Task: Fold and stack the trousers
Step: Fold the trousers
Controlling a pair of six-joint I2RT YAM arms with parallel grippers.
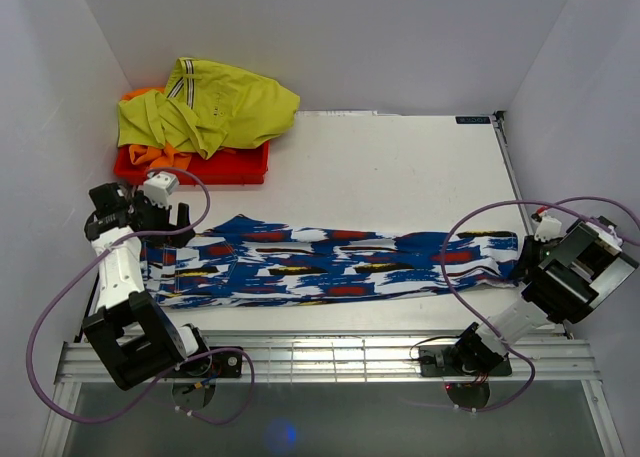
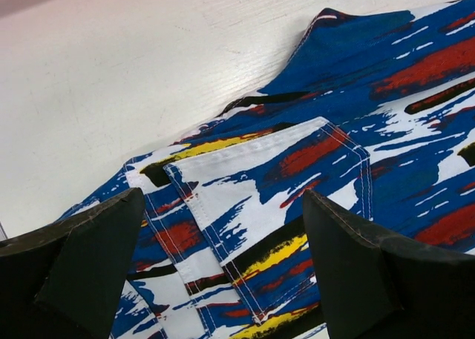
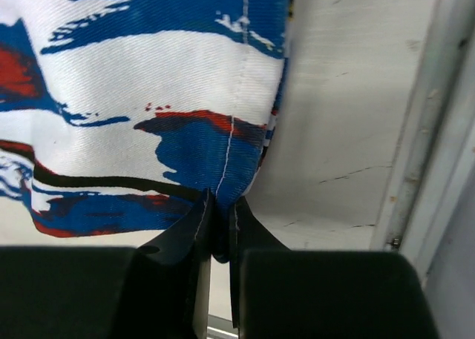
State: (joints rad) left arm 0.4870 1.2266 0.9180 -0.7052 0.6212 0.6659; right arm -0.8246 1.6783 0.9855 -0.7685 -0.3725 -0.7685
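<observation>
The trousers lie flat, stretched lengthwise across the tabletop parallel to its near edge, waist end toward the left edge, hem toward the right. Right gripper: jaws pressed together, pinching the hem fabric at the trousers' right end, near the right edge. Left gripper: spread wide over the waist end, a patch pocket showing between its jaws; contact with the cloth cannot be confirmed. At the far left corner a yellow-green garment sits heaped on an orange garment
</observation>
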